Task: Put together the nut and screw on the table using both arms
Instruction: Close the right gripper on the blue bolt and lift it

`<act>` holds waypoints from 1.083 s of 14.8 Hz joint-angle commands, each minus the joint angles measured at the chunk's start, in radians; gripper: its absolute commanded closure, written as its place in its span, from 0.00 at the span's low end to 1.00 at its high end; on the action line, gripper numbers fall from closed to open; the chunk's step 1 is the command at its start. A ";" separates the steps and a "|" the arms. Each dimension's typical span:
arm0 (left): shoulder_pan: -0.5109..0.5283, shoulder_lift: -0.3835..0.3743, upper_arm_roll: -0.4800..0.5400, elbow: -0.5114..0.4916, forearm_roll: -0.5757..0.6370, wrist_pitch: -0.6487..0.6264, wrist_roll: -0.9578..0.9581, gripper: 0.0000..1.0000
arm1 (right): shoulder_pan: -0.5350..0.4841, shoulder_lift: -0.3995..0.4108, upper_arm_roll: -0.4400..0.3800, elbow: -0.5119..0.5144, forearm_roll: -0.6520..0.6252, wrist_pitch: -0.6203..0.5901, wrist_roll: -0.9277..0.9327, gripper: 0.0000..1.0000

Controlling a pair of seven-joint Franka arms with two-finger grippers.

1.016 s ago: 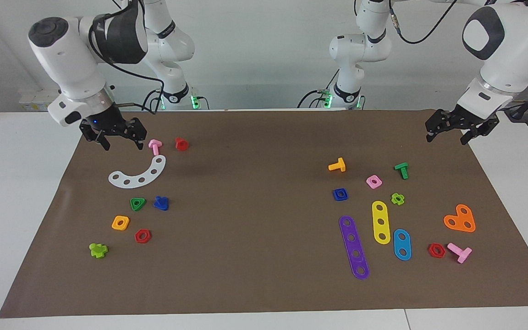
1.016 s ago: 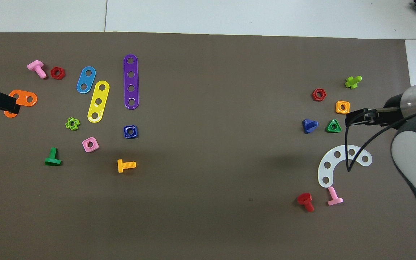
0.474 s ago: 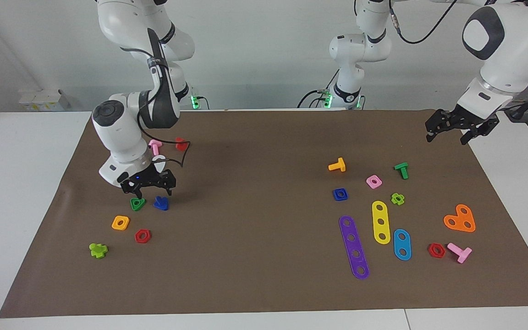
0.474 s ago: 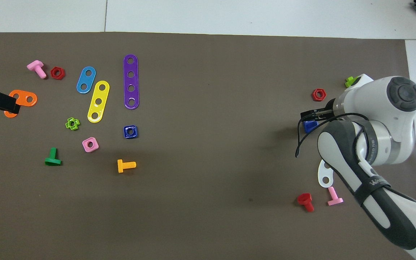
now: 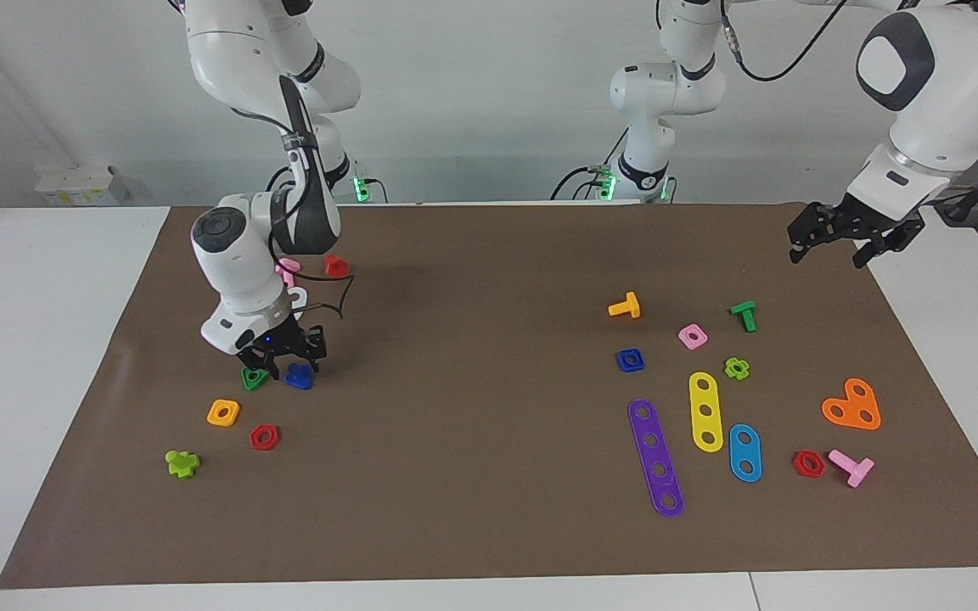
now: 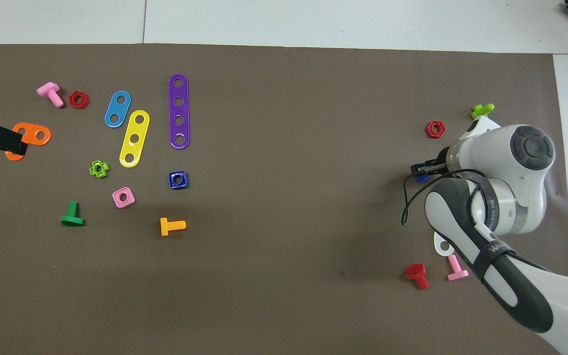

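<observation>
The blue screw point(image 5: 298, 376) lies on the brown mat point(image 5: 472, 407) toward the right arm's end, beside a green triangular nut point(image 5: 255, 378). My right gripper point(image 5: 292, 363) is open and low, right over the screw; I cannot tell if it touches. In the overhead view the right gripper point(image 6: 419, 171) covers all but a sliver of the screw point(image 6: 421, 178). The blue nut point(image 5: 630, 360) lies flat toward the left arm's end, also seen in the overhead view point(image 6: 178, 180). My left gripper point(image 5: 850, 238) waits open and empty, raised over the mat's edge.
An orange square nut point(image 5: 223, 412), a red hex nut point(image 5: 264, 436) and a lime cross piece point(image 5: 182, 462) lie close to the screw. An orange bolt point(image 5: 625, 306), a pink nut point(image 5: 692, 336), a green bolt point(image 5: 744, 315) and a purple strip point(image 5: 655, 458) surround the blue nut.
My right arm came down almost straight from high above the mat to the blue screw. The left arm has not moved.
</observation>
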 commanded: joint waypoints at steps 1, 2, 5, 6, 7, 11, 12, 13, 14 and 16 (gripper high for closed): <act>0.005 -0.030 -0.004 -0.037 0.020 0.021 0.013 0.00 | -0.013 -0.001 0.006 -0.021 0.021 0.038 -0.047 0.58; 0.005 -0.030 -0.004 -0.036 0.020 0.021 0.013 0.00 | -0.013 -0.001 0.006 -0.021 0.021 0.039 -0.047 0.58; 0.005 -0.030 -0.004 -0.037 0.020 0.021 0.013 0.00 | -0.013 0.007 0.006 -0.021 0.021 0.053 -0.042 0.58; 0.005 -0.030 -0.004 -0.037 0.020 0.021 0.013 0.00 | -0.013 0.007 0.006 -0.021 0.021 0.053 -0.042 0.59; 0.005 -0.030 -0.004 -0.037 0.020 0.021 0.013 0.00 | -0.013 0.007 0.006 -0.021 0.021 0.056 -0.044 0.61; 0.005 -0.030 -0.004 -0.037 0.020 0.021 0.013 0.00 | -0.013 0.007 0.006 -0.021 0.021 0.059 -0.029 1.00; 0.005 -0.030 -0.004 -0.036 0.020 0.021 0.013 0.00 | -0.013 0.010 0.006 -0.016 0.021 0.061 -0.009 1.00; 0.005 -0.030 -0.004 -0.037 0.020 0.021 0.013 0.00 | -0.016 0.013 0.006 -0.005 0.021 0.056 -0.007 1.00; 0.005 -0.030 -0.004 -0.037 0.020 0.021 0.013 0.00 | -0.015 0.013 0.006 0.014 0.021 0.044 0.000 1.00; 0.005 -0.030 -0.004 -0.036 0.020 0.021 0.013 0.00 | -0.007 -0.002 0.006 0.068 0.021 -0.026 0.062 1.00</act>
